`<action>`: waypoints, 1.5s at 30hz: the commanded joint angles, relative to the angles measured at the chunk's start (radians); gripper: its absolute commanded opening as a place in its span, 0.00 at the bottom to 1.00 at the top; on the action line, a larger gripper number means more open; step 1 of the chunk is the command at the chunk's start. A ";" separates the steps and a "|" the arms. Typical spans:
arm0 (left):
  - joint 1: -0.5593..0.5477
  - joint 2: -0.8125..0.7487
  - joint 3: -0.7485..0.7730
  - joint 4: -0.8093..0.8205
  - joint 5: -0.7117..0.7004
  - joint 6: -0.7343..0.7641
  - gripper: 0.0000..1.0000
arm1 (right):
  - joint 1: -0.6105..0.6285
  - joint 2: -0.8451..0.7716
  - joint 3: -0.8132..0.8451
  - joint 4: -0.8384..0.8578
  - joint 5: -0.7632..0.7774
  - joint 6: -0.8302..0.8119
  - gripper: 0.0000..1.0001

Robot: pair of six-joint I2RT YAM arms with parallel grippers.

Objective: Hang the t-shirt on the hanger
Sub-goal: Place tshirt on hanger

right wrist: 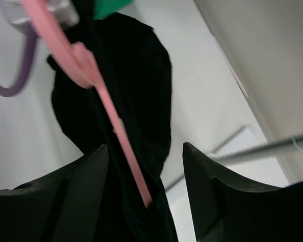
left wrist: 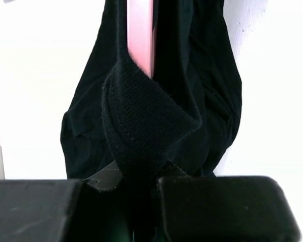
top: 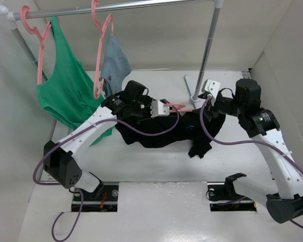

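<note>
So the left gripper point(left wrist: 120, 201) is clamped on the ribbed collar of the black t-shirt point(top: 156, 132), and the pink hanger point(top: 178, 106) shows against the cloth just beyond its fingers. Shirt and hanger sit bunched up just in front of the rack post point(top: 207, 50), mostly left of its foot, strung between the two grippers. The right gripper point(right wrist: 144, 148) is spread wide, with the hanger's arm running between its fingers and touching neither. Further left of the post, a green tank top point(top: 65, 85) and a grey-blue garment point(top: 116, 63) hang on their own hangers.
</note>
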 commanded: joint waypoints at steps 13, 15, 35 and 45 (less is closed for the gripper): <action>0.004 -0.033 0.092 0.058 0.066 0.016 0.00 | 0.108 0.195 0.023 0.107 0.099 -0.056 0.58; 0.004 -0.042 0.092 0.058 0.066 0.016 0.00 | 0.108 0.205 0.023 0.121 0.111 -0.045 0.33; 0.155 0.016 0.143 0.195 -0.020 -0.159 0.10 | -0.171 -0.024 0.057 -0.184 0.067 -0.111 0.00; 0.155 -0.041 0.169 0.318 0.070 -0.289 1.00 | -0.171 0.065 0.265 -0.195 0.071 0.043 0.00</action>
